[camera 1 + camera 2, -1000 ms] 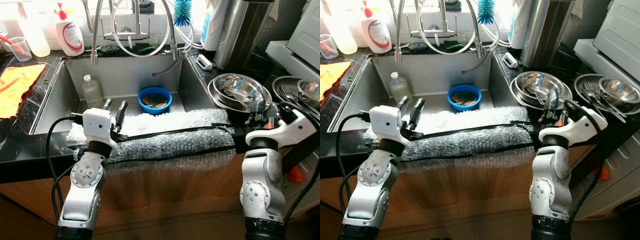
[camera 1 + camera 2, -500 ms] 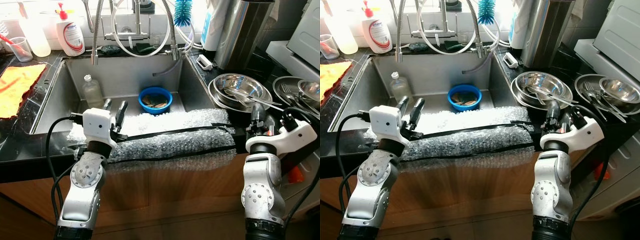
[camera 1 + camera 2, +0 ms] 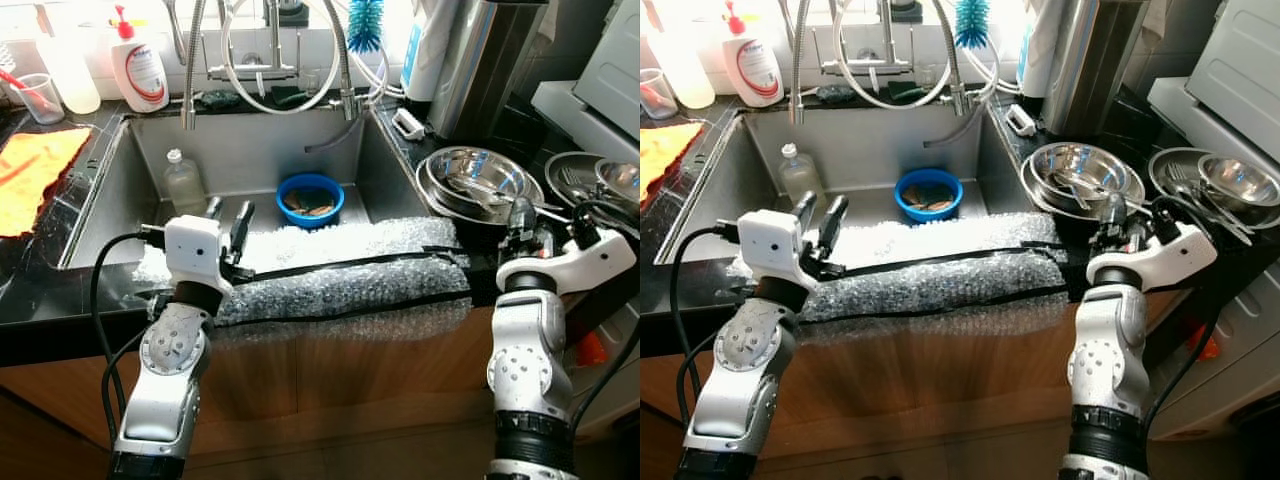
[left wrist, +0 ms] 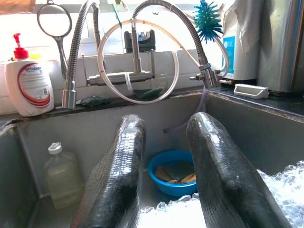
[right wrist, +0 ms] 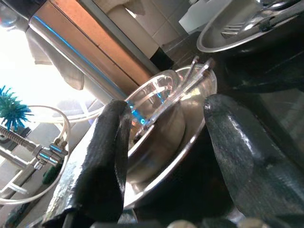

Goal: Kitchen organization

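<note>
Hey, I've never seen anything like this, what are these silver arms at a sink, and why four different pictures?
It's a humanoid robot at a kitchen sink. Two pictures come from its head cameras, two from cameras on its wrists. The left gripper hovers open over bubble wrap laid on the sink's front edge; past it sit a blue bowl and a bottle. The right gripper is open by stacked steel bowls on the counter. Neither holds anything.

Both grippers' fingers [image 4: 118,180] apart, empty
</note>
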Available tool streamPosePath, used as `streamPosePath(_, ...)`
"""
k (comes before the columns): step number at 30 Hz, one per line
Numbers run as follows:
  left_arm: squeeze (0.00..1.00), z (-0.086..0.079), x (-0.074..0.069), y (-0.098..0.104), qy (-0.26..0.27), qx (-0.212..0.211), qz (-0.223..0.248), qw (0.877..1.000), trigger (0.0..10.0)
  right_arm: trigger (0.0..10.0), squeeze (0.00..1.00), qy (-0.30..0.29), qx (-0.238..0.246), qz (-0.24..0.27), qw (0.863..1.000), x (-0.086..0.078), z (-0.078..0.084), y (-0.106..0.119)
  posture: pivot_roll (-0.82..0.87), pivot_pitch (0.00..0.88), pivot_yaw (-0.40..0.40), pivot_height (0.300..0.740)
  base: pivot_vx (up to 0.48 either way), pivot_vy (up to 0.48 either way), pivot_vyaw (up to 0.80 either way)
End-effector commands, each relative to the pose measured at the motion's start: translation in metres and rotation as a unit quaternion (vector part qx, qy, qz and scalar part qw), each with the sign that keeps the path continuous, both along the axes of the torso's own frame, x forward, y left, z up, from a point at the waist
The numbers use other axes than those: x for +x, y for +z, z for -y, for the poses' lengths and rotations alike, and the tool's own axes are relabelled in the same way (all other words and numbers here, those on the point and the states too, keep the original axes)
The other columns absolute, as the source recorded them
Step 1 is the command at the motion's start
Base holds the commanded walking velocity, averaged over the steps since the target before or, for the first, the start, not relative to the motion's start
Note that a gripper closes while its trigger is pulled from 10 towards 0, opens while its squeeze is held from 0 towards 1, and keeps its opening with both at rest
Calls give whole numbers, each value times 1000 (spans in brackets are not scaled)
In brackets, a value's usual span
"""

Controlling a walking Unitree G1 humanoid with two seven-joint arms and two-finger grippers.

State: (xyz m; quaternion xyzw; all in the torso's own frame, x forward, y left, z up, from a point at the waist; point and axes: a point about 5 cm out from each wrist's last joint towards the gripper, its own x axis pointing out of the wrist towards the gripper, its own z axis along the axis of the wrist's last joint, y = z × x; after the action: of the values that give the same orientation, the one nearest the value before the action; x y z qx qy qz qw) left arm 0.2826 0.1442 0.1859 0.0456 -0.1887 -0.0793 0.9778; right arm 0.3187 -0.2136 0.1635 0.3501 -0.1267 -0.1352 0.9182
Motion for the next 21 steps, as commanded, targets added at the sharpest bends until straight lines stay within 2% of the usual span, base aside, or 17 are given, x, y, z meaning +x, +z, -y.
streamPosePath(1, 0, 0, 2, 1, 1, 3, -1, 1000, 10000, 10000, 0, -2, -2, 5, 1000, 2, 1, 2, -21, 22, -17, 740, 0, 0, 0)
streamPosePath(11, 0, 1, 1, 0, -1, 2, -2, 1000, 10000, 10000, 0, -5, -7, 9, 1000, 7, 3, 5, -17, 20, -21, 740, 0, 0, 0)
streamPosePath(12, 0, 1, 1, 0, -1, 2, -2, 1000, 10000, 1569, 0, -5, -7, 9, 1000, 7, 4, 5, -15, 20, -21, 740, 0, 0, 0)
streamPosePath(13, 0, 1, 1, 0, -1, 2, -2, 1000, 10000, 1569, 0, -6, -7, 10, 1000, 8, 4, 5, -15, 20, -21, 740, 0, 0, 0)
streamPosePath(14, 0, 1, 1, 0, -1, 1, -2, 1000, 10000, 0, 0, -7, -7, 11, 1000, 8, 5, 5, -15, 20, -22, 740, 0, 0, 0)
streamPosePath(20, 0, 1, 1, 0, -1, 2, -2, 1000, 10000, 0, 0, -8, -7, 11, 1000, 9, 5, 5, -14, 19, -22, 740, 0, 0, 0)
streamPosePath(21, 0, 1, 1, 0, -1, 1, -2, 1000, 10000, 10000, 0, -8, -9, 10, 1000, 10, 6, 5, -13, 17, -22, 740, 0, 0, 0)
